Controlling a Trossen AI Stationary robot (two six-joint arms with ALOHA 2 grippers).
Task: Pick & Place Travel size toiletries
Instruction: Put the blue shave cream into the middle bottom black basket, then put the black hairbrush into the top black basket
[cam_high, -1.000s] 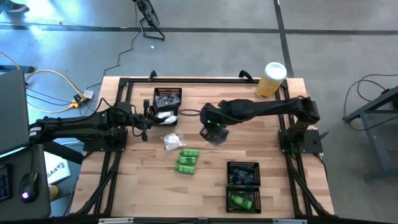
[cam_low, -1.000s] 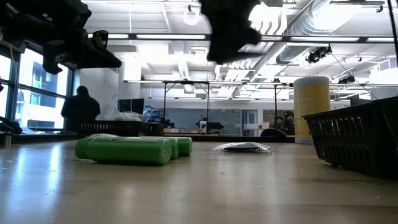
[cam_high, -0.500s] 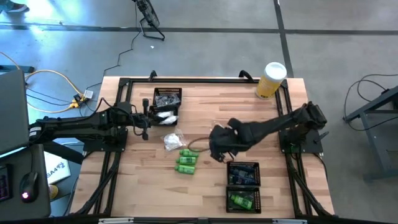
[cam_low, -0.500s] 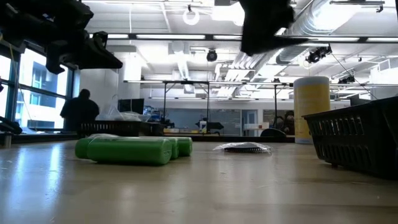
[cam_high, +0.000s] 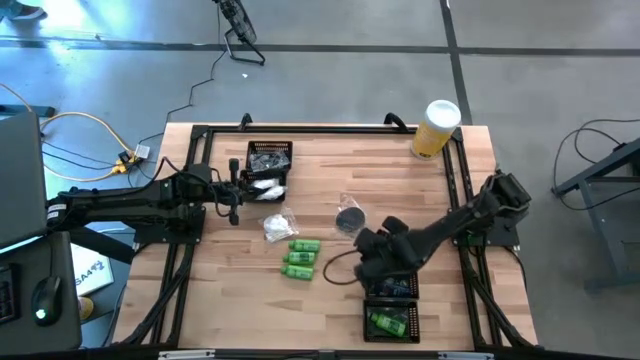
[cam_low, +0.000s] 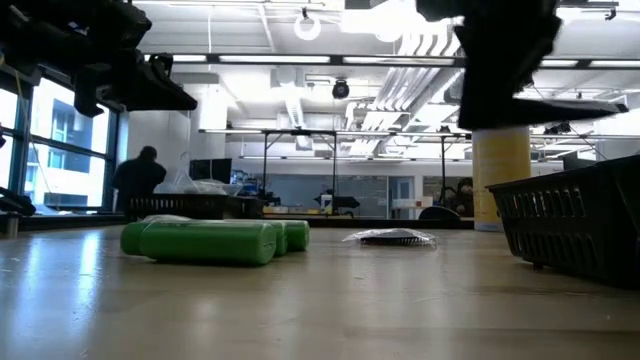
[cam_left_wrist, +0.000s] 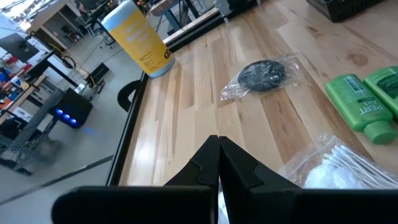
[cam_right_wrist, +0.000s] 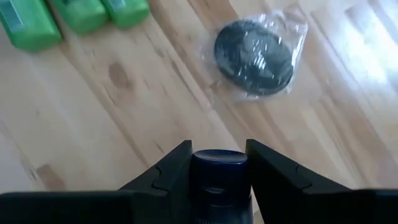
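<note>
Only the right wrist view shows the dark tube (cam_right_wrist: 217, 177) between the right gripper's (cam_right_wrist: 217, 163) fingers.

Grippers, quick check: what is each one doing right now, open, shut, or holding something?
Left gripper: shut, empty, by the rear mesh tray.
Right gripper: shut on a dark blue tube, above the front mesh tray.

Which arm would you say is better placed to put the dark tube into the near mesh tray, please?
The right. Its gripper already grips the dark tube and hovers at the near mesh tray; the left gripper is shut, far off beside the far tray.
</note>
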